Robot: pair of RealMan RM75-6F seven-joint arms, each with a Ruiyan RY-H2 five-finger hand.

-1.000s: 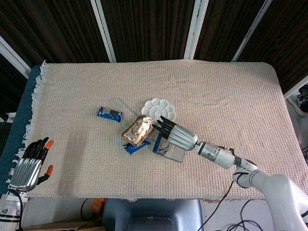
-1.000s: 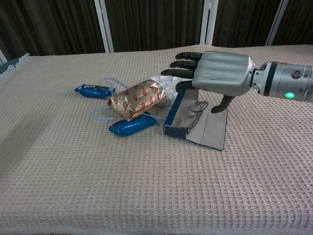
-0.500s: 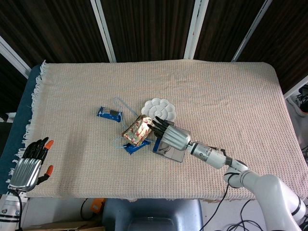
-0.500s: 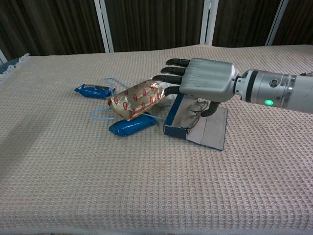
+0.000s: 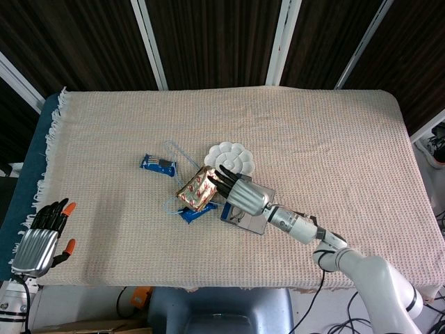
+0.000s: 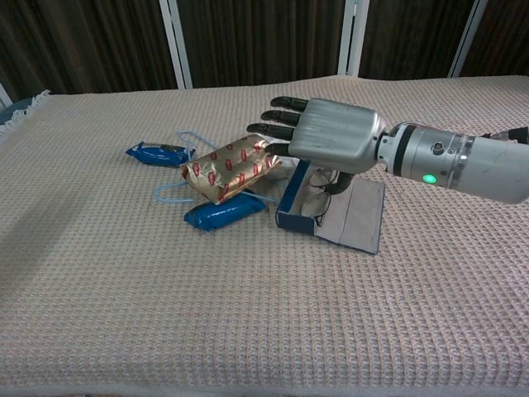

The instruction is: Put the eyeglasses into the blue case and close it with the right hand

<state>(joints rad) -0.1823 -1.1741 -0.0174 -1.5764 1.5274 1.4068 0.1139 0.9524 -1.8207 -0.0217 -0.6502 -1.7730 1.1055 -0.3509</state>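
Note:
The blue case (image 6: 296, 213) (image 5: 227, 212) lies open in the middle of the table, its grey lid (image 6: 357, 217) flat on the cloth to the right. The thin-framed eyeglasses (image 6: 321, 197) rest inside the case, partly hidden by my right hand. My right hand (image 6: 326, 142) (image 5: 240, 193) hovers over the case with fingers stretched out flat and apart, holding nothing, its fingertips reaching above the gold package. My left hand (image 5: 40, 240) rests at the table's front left corner, fingers apart and empty.
A gold and red wrapped package (image 6: 230, 168) lies just left of the case on a blue packet (image 6: 225, 212). Another blue packet (image 6: 157, 153) and a light blue cord (image 6: 169, 192) lie further left. A white flower-shaped dish (image 5: 231, 156) sits behind the case.
My right hand has slid left and a little lower over the open case, its fingertips now above the gold package. The eyeglasses are more hidden. The left hand has not moved.

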